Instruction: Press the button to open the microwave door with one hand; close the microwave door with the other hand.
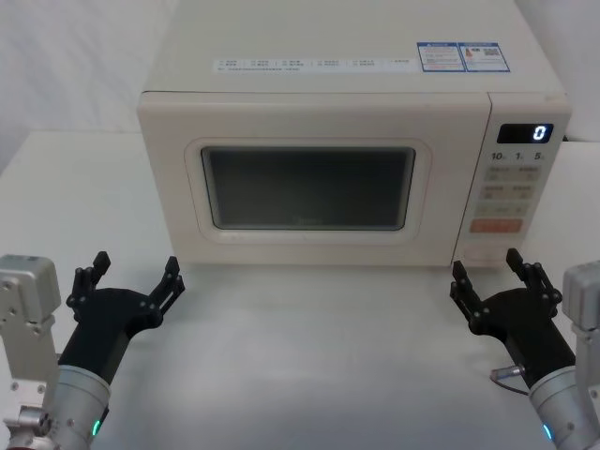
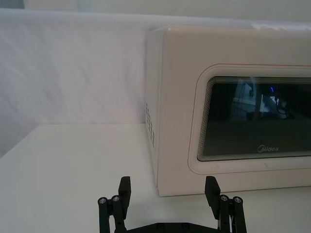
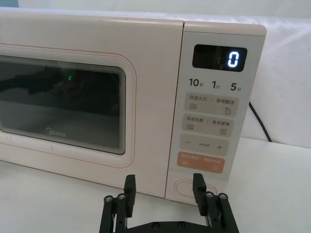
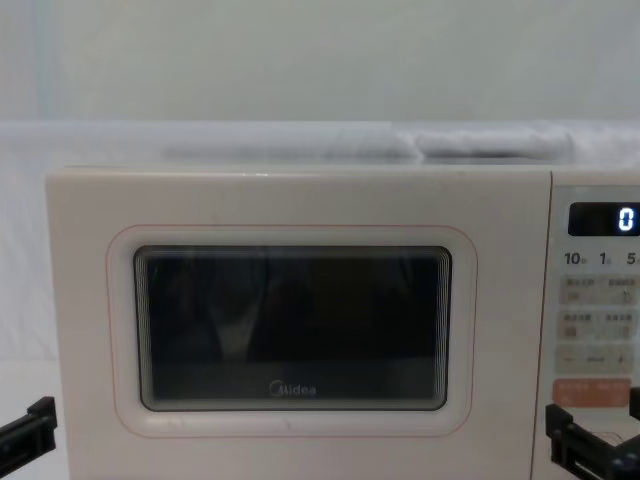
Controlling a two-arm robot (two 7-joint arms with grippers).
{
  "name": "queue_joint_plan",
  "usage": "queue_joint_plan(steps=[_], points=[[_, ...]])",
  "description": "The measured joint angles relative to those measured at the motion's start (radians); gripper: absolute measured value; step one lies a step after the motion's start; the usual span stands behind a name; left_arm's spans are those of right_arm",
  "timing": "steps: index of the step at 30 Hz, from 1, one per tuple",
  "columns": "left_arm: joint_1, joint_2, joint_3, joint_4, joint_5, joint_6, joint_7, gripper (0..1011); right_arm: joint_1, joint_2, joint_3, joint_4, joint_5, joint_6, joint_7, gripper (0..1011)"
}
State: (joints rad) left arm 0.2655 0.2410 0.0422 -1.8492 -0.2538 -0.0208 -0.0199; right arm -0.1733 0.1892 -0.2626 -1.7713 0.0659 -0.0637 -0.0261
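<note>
Microwave (image 1: 352, 159): sitting on the table (image 1: 309, 356) at 12 o'clock, microwave door (image 1: 309, 183) lying flush. Left gripper (image 1: 131, 277) hovering at 8 o'clock, fingers spread wide, holding nothing. Right gripper (image 1: 487, 272) hovering at 4 o'clock before the button (image 3: 187, 187), fingers spread wide, holding nothing.

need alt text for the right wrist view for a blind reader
The right pincer, open, hovers just in front of the oval button at the bottom of a cream microwave's control panel. The display reads 0, and the microwave door with its dark window is shut.
</note>
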Motion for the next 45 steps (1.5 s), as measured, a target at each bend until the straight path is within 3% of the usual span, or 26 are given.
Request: queue_joint_plan(steps=[11, 19, 25, 45], points=[[0.000, 0.000, 0.000, 0.000, 0.000, 0.000, 0.000, 1001, 0.000, 0.000, 0.000, 0.000, 0.000, 0.000, 0.000, 464], [0.000, 0.000, 0.000, 0.000, 0.000, 0.000, 0.000, 1001, 0.000, 0.000, 0.000, 0.000, 0.000, 0.000, 0.000, 163], [0.000, 0.000, 0.000, 0.000, 0.000, 0.000, 0.000, 1001, 0.000, 0.000, 0.000, 0.000, 0.000, 0.000, 0.000, 17], [0.000, 0.000, 0.000, 0.000, 0.000, 0.000, 0.000, 1001, 0.000, 0.000, 0.000, 0.000, 0.000, 0.000, 0.000, 0]])
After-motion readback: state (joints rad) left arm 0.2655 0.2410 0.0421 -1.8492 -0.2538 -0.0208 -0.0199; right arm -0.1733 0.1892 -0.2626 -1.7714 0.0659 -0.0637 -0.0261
